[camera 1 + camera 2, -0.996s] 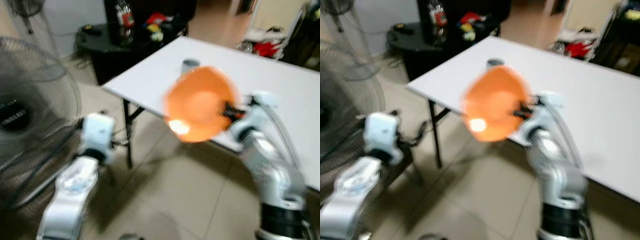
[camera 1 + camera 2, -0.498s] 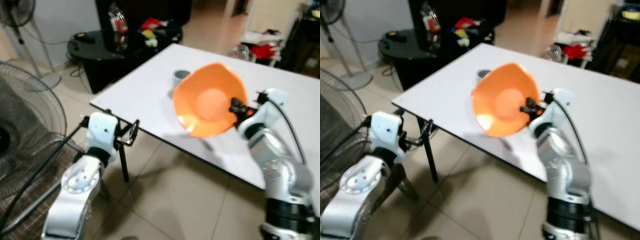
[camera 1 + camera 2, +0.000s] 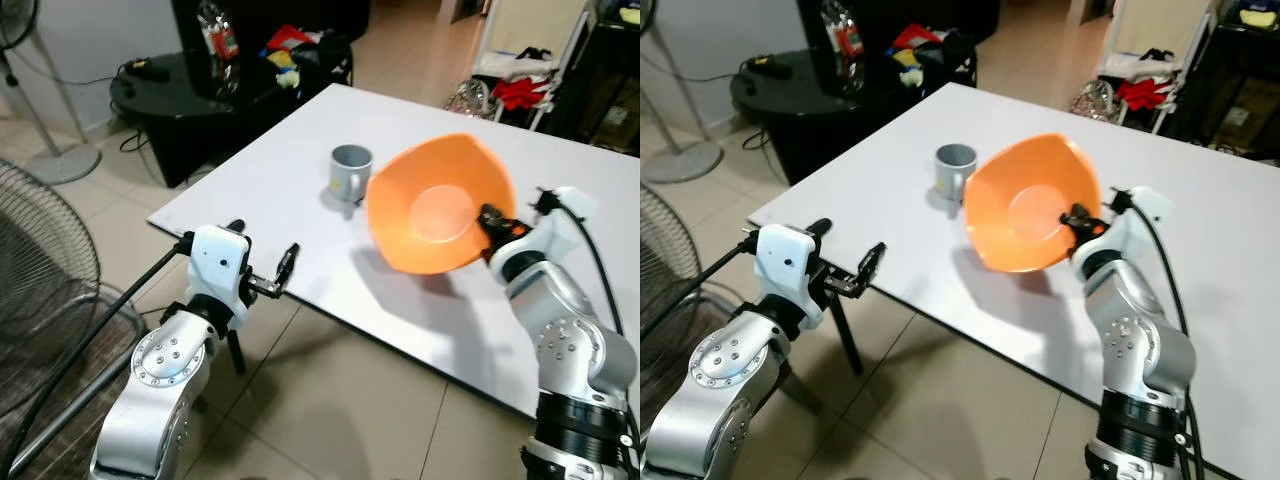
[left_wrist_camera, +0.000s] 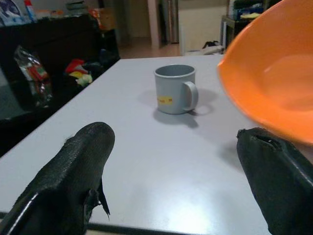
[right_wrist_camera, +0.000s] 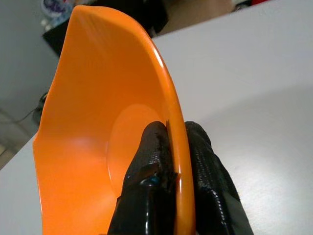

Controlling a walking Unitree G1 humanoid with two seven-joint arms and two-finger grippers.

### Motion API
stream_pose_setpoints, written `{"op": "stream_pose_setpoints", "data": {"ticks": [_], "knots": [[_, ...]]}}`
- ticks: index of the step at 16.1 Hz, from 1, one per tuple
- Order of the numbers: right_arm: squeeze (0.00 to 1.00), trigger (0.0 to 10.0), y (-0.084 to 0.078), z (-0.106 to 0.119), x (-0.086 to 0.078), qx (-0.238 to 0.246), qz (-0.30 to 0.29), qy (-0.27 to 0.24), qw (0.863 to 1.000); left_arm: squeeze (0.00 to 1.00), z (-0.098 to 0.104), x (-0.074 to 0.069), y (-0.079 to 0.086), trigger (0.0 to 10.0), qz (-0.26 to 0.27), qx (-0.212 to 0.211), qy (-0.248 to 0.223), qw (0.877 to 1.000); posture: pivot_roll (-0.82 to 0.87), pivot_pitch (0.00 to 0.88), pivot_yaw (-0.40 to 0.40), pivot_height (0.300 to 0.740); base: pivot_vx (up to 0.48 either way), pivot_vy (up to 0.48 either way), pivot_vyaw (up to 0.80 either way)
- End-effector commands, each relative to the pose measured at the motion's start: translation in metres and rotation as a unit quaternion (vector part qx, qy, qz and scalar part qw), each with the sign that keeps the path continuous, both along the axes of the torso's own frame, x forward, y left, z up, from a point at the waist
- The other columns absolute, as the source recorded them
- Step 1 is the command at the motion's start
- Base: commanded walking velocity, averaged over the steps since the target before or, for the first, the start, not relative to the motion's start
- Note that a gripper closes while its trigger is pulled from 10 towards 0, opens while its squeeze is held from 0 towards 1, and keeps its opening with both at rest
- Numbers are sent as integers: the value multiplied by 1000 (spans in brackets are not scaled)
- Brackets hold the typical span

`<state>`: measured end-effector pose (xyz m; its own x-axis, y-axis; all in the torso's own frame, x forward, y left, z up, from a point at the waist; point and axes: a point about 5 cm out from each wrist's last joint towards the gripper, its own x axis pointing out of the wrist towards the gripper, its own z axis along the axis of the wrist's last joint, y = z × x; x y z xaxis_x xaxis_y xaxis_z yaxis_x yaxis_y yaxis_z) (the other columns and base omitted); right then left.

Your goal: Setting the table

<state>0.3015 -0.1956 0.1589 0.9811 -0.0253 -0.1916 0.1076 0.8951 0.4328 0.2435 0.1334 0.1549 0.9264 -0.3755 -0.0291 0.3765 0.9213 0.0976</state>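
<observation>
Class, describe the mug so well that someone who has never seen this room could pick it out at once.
Start at the big white table in the middle of the room. Near its corner on the robot's left stands a small grey mug, upright, beside the tilted orange bowl that the right gripper holds by its rim. It is the grey thing with a handle and a yellow sticker.

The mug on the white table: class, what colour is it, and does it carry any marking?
The mug is grey with a small yellow label, clearest in the left wrist view.
</observation>
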Motion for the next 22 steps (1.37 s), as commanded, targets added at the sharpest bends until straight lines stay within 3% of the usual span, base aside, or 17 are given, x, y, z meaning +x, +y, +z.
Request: {"op": "stream_pose_setpoints", "data": {"ticks": [1,8,14,19,22], "knots": [[0,10000,-2,7,5,12,-2,-4,1000,0,4,-4,-3,10000,-22,-2,-1,1000,63,0,19,740,0,0,0],[0,10000,-26,-7,23,68,-37,63,995,0,2,-3,-4,10000,-44,14,9,999,70,0,25,740,0,0,0],[0,10000,-39,-23,25,132,-103,88,982,0,4,-1,-6,10000,-51,16,7,999,66,0,31,740,0,0,0],[0,10000,-31,-26,35,185,-122,70,973,0,6,1,-7,10000,-65,22,6,998,69,0,57,740,0,0,0],[0,10000,-15,-31,42,188,-120,67,973,0,7,2,-6,10000,-70,27,4,997,71,0,58,740,0,0,0]]}}
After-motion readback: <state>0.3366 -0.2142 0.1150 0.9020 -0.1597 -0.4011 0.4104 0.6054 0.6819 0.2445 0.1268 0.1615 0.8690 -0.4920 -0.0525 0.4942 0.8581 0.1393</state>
